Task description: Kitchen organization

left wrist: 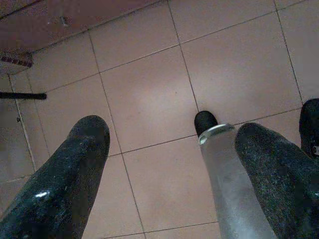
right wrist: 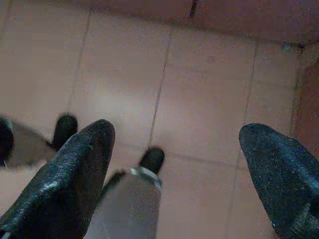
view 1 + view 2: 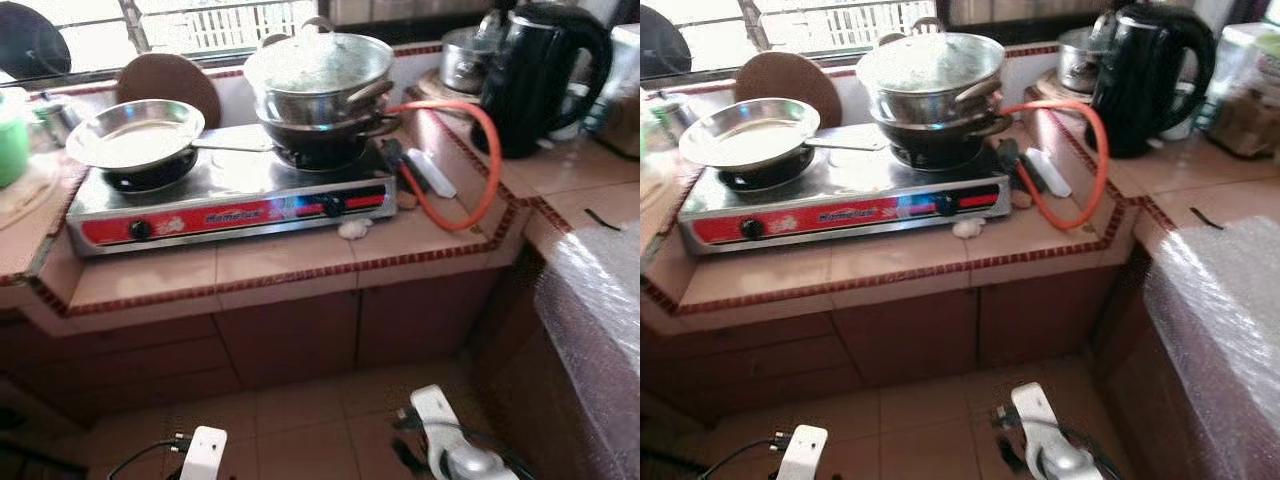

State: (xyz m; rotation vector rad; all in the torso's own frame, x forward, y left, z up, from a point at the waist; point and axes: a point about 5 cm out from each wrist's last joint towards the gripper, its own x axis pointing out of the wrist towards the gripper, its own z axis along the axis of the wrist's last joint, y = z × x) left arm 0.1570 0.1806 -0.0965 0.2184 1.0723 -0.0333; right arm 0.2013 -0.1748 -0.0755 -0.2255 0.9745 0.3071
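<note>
Lettering on the stove front, too blurred for you to read

You see one strip of dark lettering in the middle of the red front panel of the gas stove (image 3: 230, 205), between its two black knobs; it looks like a brand name, but you cannot make out the letters in either eye view. A small pale flower-like mark sits just beside the left knob. Nothing else before you carries text or numbers you can read.

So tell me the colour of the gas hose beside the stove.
Orange; the curved gas hose shows best in the left eye view.
</note>
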